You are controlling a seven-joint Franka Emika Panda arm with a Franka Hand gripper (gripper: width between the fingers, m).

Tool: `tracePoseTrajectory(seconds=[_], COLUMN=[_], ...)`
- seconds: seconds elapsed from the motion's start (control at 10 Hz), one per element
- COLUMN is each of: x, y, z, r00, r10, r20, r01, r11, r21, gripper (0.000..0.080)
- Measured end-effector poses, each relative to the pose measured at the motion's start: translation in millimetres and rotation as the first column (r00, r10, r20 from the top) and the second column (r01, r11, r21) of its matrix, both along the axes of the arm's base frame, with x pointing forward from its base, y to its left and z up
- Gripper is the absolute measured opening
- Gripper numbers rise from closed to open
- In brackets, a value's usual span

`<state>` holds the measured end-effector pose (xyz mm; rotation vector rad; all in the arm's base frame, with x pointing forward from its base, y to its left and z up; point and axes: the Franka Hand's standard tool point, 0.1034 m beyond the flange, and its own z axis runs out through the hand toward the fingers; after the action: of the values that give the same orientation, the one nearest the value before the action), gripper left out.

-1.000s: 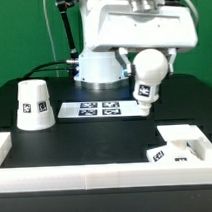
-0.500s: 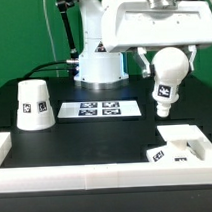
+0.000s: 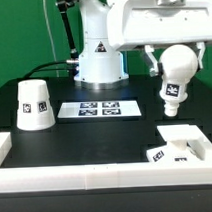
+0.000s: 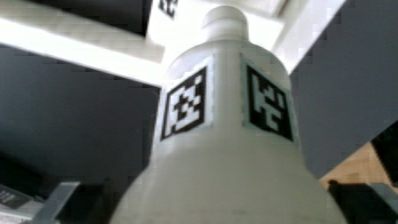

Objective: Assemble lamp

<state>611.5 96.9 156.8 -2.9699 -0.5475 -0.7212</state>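
Note:
My gripper (image 3: 176,57) is shut on the round head of the white bulb (image 3: 173,91) and holds it in the air, neck down and slightly tilted, at the exterior view's right. The flat square base (image 3: 174,149) lies on the table below and in front of the bulb, in the corner of the white rail. The cone shade (image 3: 34,104) stands on the table at the exterior view's left, far from the gripper. In the wrist view the tagged bulb neck (image 4: 222,120) fills the picture between my fingertips (image 4: 54,195).
The marker board (image 3: 101,110) lies flat at the middle back of the table. A white rail (image 3: 97,176) runs along the front edge with a short arm at the left (image 3: 2,147). The arm's pedestal (image 3: 99,64) and cables stand behind the marker board.
My gripper has carried the bulb toward the exterior view's right and slightly up, from beside the marker board to above the base's area. Shade and base have not moved.

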Motion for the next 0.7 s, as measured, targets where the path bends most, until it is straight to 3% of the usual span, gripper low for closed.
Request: tracePoseTrajectory(seconds=[0.1, 0.7], x=[6.9, 7.9], y=[-0.5, -5.9], z=[-0.1, -7.5], r00=[1.0, 0.998], r10=[-0.002, -0.01], r20=[0.004, 0.061], r01=[0.002, 0.01], r11=[1.0, 1.0], r21=[0.002, 0.0], gripper=[0.0579, 0.0579])
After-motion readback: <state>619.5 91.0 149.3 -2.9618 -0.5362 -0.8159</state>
